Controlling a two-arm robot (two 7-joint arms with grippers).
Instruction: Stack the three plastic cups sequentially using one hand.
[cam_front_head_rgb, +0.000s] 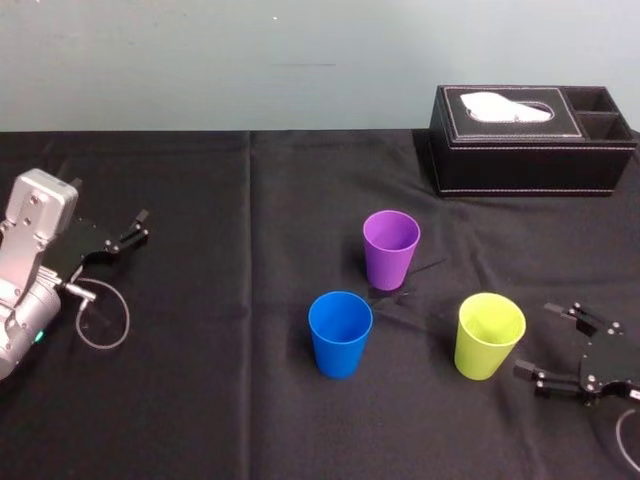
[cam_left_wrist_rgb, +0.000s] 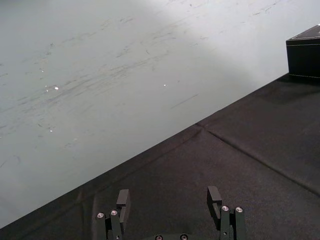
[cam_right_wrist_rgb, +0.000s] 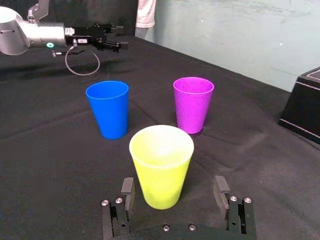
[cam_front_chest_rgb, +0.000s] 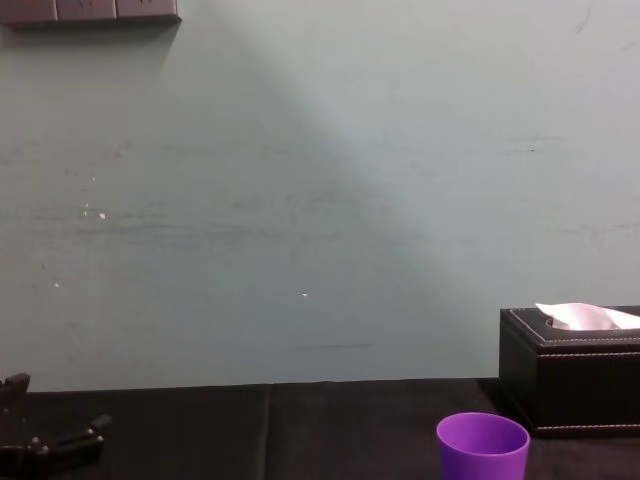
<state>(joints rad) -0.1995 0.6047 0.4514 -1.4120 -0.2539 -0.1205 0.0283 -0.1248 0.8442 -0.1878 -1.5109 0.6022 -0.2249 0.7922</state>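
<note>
Behind your black-covered table (cam_front_head_rgb: 200, 400), a pale wall (cam_front_head_rgb: 200, 60) is rising. Your right tool (cam_front_head_rgb: 533, 340) is sitting with jaws apart, the yellow-green cup (cam_front_head_rgb: 489, 335) just ahead of it, the blue cup (cam_front_head_rgb: 340, 333) and purple cup (cam_front_head_rgb: 390, 248) beyond. Your left tool (cam_front_head_rgb: 140, 228) is idling, jaws apart, far across open table.

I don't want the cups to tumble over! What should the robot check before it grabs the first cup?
1. Right gripper open: ok, its fingers are spread wide.
2. Yellow-green cup upright and lined up: ok, in the right wrist view it stands just ahead, between the fingers.
3. Blue cup and purple cup upright, mouths up, nothing inside: ok.
4. Cups apart, with room to lift one: ok.
5. Left gripper out of the way: ok, parked far to the left.
6. Grip firm enough: cannot tell, nothing is held yet.
</note>
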